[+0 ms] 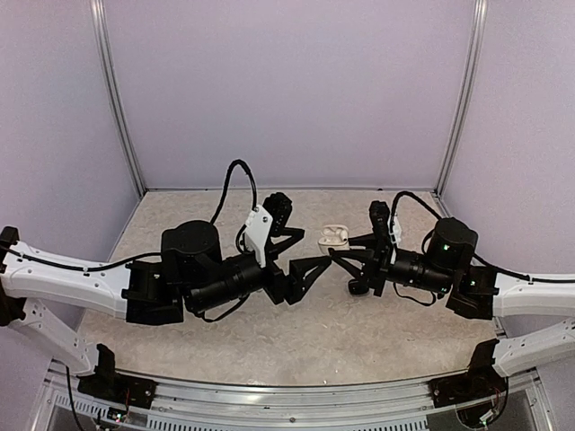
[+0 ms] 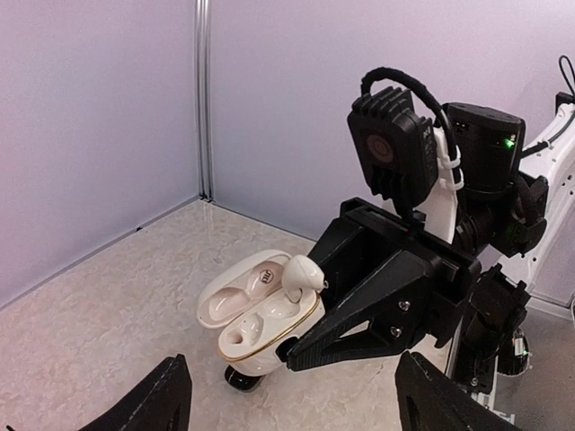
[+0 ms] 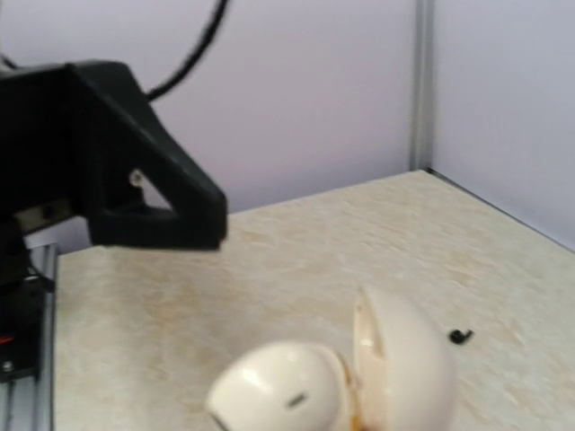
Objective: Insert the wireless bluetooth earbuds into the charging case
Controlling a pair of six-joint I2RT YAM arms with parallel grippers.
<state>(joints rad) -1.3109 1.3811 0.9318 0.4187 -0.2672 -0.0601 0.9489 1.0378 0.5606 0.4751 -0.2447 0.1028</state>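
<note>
lilac panels on three sides, over a beige marbled worktop [image 1: 305,346]. two black-and-white arms reaching in from either side, meeting near the middle. left pincer [image 2: 295,400] spread wide, holding nothing, its two tips at the bottom corners of the left wrist view, aimed toward the case. right pincer [image 2: 269,366] closed down on the lower half of the charging case [image 2: 260,346], one black finger flat against its side, a black object on the worktop showing beneath it. white case tilted, lid hinged back and open, gold trim round the rim. one white earbud [image 2: 301,274] standing in the well nearer that finger, head up above the rim, not sunk flush; other well showing its hollow. tiny black bit [image 3: 460,337] on the worktop beyond the case, too small to make out.
</note>
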